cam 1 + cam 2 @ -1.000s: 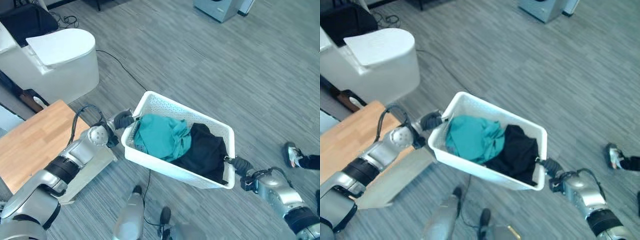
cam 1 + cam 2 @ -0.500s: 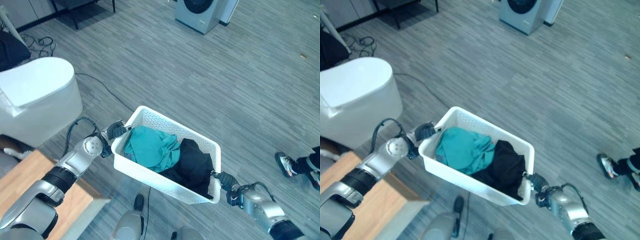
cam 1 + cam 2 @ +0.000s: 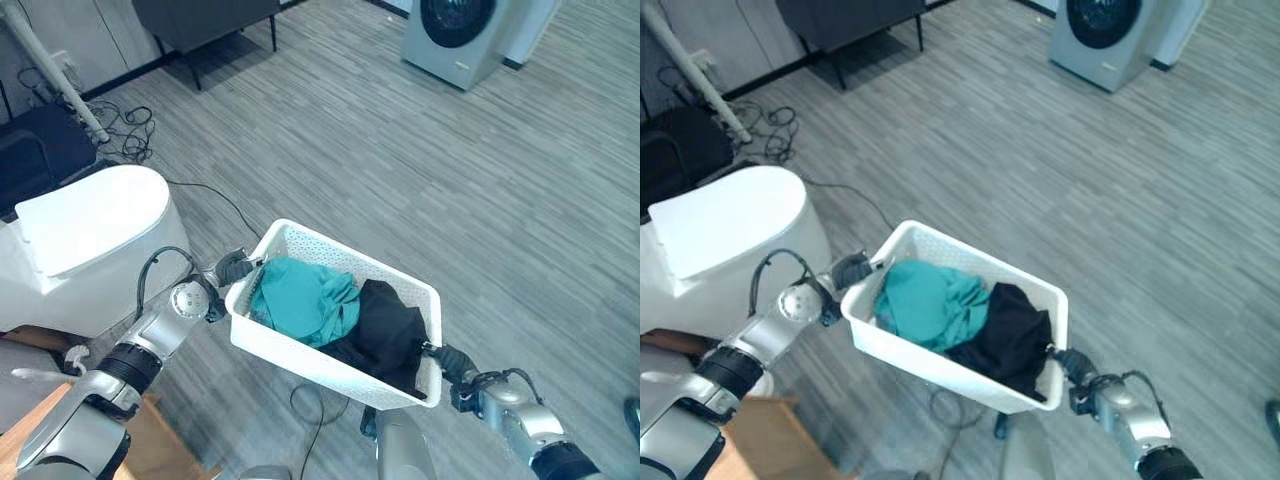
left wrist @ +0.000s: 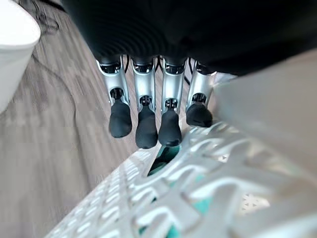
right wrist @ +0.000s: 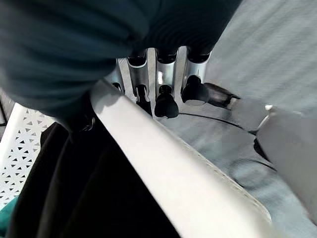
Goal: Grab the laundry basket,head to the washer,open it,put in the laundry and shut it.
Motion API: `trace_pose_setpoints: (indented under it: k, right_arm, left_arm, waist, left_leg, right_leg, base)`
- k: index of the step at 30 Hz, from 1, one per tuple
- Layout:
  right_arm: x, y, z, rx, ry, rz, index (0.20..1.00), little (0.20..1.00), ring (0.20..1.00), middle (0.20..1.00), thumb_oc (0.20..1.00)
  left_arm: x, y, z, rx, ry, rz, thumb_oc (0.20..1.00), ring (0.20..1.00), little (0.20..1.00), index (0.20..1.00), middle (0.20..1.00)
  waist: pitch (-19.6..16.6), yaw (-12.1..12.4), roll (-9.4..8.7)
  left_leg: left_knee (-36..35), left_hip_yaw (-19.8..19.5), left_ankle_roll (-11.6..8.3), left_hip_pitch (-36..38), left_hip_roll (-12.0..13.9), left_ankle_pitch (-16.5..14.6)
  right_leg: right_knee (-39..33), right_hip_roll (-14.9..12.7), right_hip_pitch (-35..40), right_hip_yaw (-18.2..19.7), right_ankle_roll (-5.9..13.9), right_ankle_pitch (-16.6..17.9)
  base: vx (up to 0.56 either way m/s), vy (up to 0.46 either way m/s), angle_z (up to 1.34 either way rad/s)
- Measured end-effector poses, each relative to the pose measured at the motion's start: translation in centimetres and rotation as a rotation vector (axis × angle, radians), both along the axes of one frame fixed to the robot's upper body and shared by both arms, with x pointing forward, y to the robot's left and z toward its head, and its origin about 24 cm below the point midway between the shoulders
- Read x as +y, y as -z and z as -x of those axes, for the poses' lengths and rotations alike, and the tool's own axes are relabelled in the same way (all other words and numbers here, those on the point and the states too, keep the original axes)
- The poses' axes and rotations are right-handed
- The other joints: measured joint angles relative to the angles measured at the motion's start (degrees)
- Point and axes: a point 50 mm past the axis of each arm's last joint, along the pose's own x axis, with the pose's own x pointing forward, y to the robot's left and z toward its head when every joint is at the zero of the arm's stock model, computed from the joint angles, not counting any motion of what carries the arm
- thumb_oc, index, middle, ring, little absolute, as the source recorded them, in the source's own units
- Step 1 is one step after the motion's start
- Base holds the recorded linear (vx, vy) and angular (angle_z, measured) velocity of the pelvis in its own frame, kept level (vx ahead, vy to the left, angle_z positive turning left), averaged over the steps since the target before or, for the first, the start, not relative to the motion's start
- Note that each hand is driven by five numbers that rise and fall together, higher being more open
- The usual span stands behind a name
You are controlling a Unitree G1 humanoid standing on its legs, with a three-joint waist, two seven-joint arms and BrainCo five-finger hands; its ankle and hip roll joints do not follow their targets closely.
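Observation:
The white perforated laundry basket hangs in the air between my two hands, above the floor. A teal garment lies in its left half and a black one in its right half. My left hand grips the basket's left end, its fingers curled over the lattice wall. At the right end my right hand is shut on the rim, fingers hooked under it, beside the black cloth. The grey washer stands far ahead at the upper right, its round door shut.
A white rounded appliance stands close on the left. Behind it are a dark case, floor cables and a white pole. A dark bench stands at the back. A wooden tabletop corner shows low left. Grey plank floor leads to the washer.
The whole view has shifted: the wooden table and white appliance slid left and down, the washer shows larger ahead, and a person's shoe at the right left the view. Both hands kept the basket.

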Motion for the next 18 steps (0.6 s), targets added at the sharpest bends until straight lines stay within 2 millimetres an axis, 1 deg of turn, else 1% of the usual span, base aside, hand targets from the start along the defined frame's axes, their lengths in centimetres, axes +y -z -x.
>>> trace_pose_setpoints:
  k: [1,2,3,4,5,6,7,8,9,10,11,12,13,14,15,16,17,18]
  right_arm:
    - [0.0,-0.2,-0.4,-0.009,-0.002,0.004,0.200,0.200,0.200,0.200,0.200]
    - [-0.2,-0.6,-0.5,-0.022,-0.006,0.007,0.200,0.200,0.200,0.200,0.200]
    - [-0.6,-1.0,-1.0,-0.034,-0.003,0.023,0.200,0.200,0.200,0.200,0.200]
    - [-1.0,-1.5,-1.4,-0.049,-0.005,0.039,0.200,0.200,0.200,0.200,0.200]
    - [-1.1,-1.6,-1.5,-0.052,-0.004,0.043,0.200,0.200,0.200,0.200,0.200]
    - [-1.3,-1.7,-1.5,-0.054,-0.003,0.049,0.200,0.200,0.200,0.200,0.200]
    - [-1.2,-1.6,-1.4,-0.051,0.004,0.037,0.200,0.200,0.200,0.200,0.200]
    - [-0.7,-1.3,-1.3,-0.047,-0.002,0.024,0.200,0.200,0.200,0.200,0.200]
    - [-0.5,-1.2,-1.2,-0.049,-0.003,0.016,0.200,0.200,0.200,0.200,0.200]
    - [-0.6,-1.2,-0.8,-0.051,0.003,0.013,0.200,0.200,0.200,0.200,0.200]
    - [-1.2,-1.4,-0.4,-0.061,0.032,0.006,0.200,0.200,0.200,0.200,0.200]
    - [-1.5,-1.5,-0.5,-0.066,0.048,0.016,0.200,0.200,0.200,0.200,0.200]
    - [-1.5,-1.5,-0.4,-0.064,0.046,0.016,0.200,0.200,0.200,0.200,0.200]
    - [-1.4,-1.5,-0.4,-0.064,0.039,0.017,0.200,0.200,0.200,0.200,0.200]
    - [-1.1,-1.2,-0.4,-0.050,0.021,0.026,0.200,0.200,0.200,0.200,0.200]
    - [-0.9,-1.1,-0.3,-0.044,0.010,0.027,0.200,0.200,0.200,0.200,0.200]
    - [-0.6,-0.8,-0.1,-0.035,0.008,0.017,0.200,0.200,0.200,0.200,0.200]
    - [-0.2,-0.3,0.2,-0.018,0.002,0.010,0.200,0.200,0.200,0.200,0.200]
  left_arm:
    - [0.0,-0.3,-0.1,-0.011,-0.001,0.003,0.200,0.200,0.200,0.200,0.200]
    - [0.0,-0.4,-0.1,-0.019,-0.002,0.008,0.200,0.200,0.200,0.200,0.200]
    - [-0.1,-0.2,-0.1,-0.021,-0.008,0.026,0.200,0.200,0.200,0.200,0.200]
    - [-0.4,-0.7,-0.4,-0.035,-0.002,0.032,0.200,0.200,0.200,0.200,0.200]
    - [-0.7,-1.0,-0.5,-0.046,0.006,0.038,0.200,0.200,0.200,0.200,0.200]
    - [-0.9,-1.4,-0.4,-0.060,0.021,0.037,0.200,0.200,0.200,0.200,0.200]
    - [-0.9,-1.8,-0.2,-0.071,0.035,0.026,0.200,0.200,0.200,0.200,0.200]
    - [-0.3,-1.5,0.0,-0.060,0.025,0.014,0.200,0.200,0.200,0.200,0.200]
    - [0.1,-1.3,0.1,-0.048,0.018,0.004,0.200,0.200,0.200,0.200,0.200]
    - [-0.1,-1.6,0.1,-0.052,0.028,0.010,0.200,0.200,0.200,0.200,0.200]
    - [-1.0,-2.0,0.2,-0.073,0.056,0.032,0.200,0.200,0.200,0.200,0.200]
    - [-1.4,-2.4,0.4,-0.091,0.079,0.042,0.200,0.200,0.200,0.200,0.200]
    - [-1.1,-2.0,0.5,-0.076,0.068,0.039,0.200,0.200,0.200,0.200,0.200]
    - [-0.9,-1.8,0.5,-0.068,0.059,0.037,0.200,0.200,0.200,0.200,0.200]
    - [-0.8,-1.7,0.5,-0.063,0.053,0.037,0.200,0.200,0.200,0.200,0.200]
    - [-0.8,-1.8,0.4,-0.069,0.050,0.042,0.200,0.200,0.200,0.200,0.200]
    - [-0.7,-1.7,0.5,-0.066,0.045,0.040,0.200,0.200,0.200,0.200,0.200]
    - [-0.4,-1.3,0.5,-0.050,0.040,0.026,0.200,0.200,0.200,0.200,0.200]
  waist:
    - [-0.49,-0.41,0.30]
    - [-1.24,-0.67,-0.35]
    - [-2.19,-0.86,0.83]
    - [-2.53,-1.66,0.47]
    - [-2.70,-2.09,-0.01]
    - [-2.63,-2.19,-0.12]
    - [-2.16,-0.79,-2.02]
    - [-2.33,-0.81,-4.02]
    - [-2.57,-1.14,-5.18]
    - [-2.51,-0.94,-6.67]
    - [-1.72,-0.49,-6.73]
    - [-0.39,1.07,-6.56]
    - [-0.34,2.25,-6.69]
    - [-0.25,2.94,-6.43]
    - [-0.35,3.60,-5.34]
    - [-0.02,3.50,-5.04]
    - [0.09,3.60,-5.15]
    - [-0.47,4.30,-5.26]
  left_leg:
    - [4.83,-0.96,-1.11,-0.68,2.06,0.70]
    - [9.23,-0.60,-0.91,-1.39,2.60,1.52]
    - [12.37,-1.47,-0.69,-2.12,3.50,3.48]
    - [24.71,-2.43,-0.03,-7.46,4.97,10.55]
    - [35.39,-2.10,1.39,-13.10,6.66,17.86]
    - [46.41,-1.63,4.37,-19.51,8.60,20.53]
    - [58.87,-1.48,6.41,-27.55,9.24,18.05]
    - [59.56,-0.33,6.04,-31.53,9.11,15.72]
    - [59.68,0.56,6.39,-35.04,9.42,14.15]
    - [60.04,1.21,6.76,-40.80,8.09,12.29]
    - [58.89,2.51,8.44,-45.75,7.76,9.25]
    - [51.43,4.24,7.80,-49.83,6.06,8.52]
    - [40.76,4.54,6.87,-50.46,3.63,8.52]
    - [28.99,5.69,6.29,-49.84,2.18,9.15]
    - [10.41,7.41,4.91,-47.81,-0.04,10.24]
    - [5.06,6.95,4.94,-47.28,-1.32,11.29]
    - [5.63,7.43,6.62,-47.52,-2.33,13.20]
    - [4.69,6.47,7.15,-48.04,-3.55,13.61]
  right_leg:
    - [3.05,1.32,0.30,0.44,-1.72,1.21]
    - [4.11,2.38,1.02,1.01,-7.68,4.12]
    - [6.66,4.64,1.38,1.07,-8.05,0.67]
    - [7.72,7.21,3.20,1.05,-9.92,-2.43]
    - [6.90,7.91,4.87,0.82,-10.74,-3.72]
    - [4.91,10.20,7.32,1.04,-11.70,-5.00]
    - [2.98,12.52,12.03,2.21,-12.51,-4.66]
    - [1.87,12.92,14.78,3.08,-12.95,-5.47]
    - [0.91,13.16,16.93,3.07,-13.01,-5.52]
    - [-0.64,12.95,19.06,3.51,-13.35,-7.78]
    - [-3.09,13.25,21.34,3.53,-13.09,-7.95]
    - [-3.83,13.35,23.62,3.99,-11.93,-7.40]
    - [-5.23,12.99,25.52,4.50,-10.19,-8.44]
    - [-6.97,13.17,27.55,4.53,-9.80,-8.78]
    - [-10.40,14.13,31.26,4.34,-8.68,-9.38]
    - [-10.56,14.49,32.96,4.23,-8.87,-9.94]
    - [-10.52,14.60,34.07,3.90,-7.77,-10.68]
    - [-10.86,14.75,35.67,3.45,-6.75,-11.33]
  base:
    - [0.34,-0.241,-0.13]
    - [0.50,-0.429,-0.31]
    - [0.55,-0.642,-0.39]
    - [0.61,-0.686,-0.35]
    - [0.40,-0.511,-0.21]
    - [0.26,-0.322,-0.63]
    - [0.24,-0.327,-0.76]
    - [0.44,-0.330,-0.76]
    - [0.31,-0.188,-0.26]
    - [0.23,-0.022,0.01]
    - [0.34,-0.001,-0.14]
    - [0.47,0.012,-0.35]
    - [0.52,0.053,-0.66]
    - [0.29,0.048,-0.54]
    - [0.44,0.086,-0.36]
    - [0.43,0.075,-0.19]
    - [0.43,0.076,-0.10]
    - [0.44,0.073,-0.28]
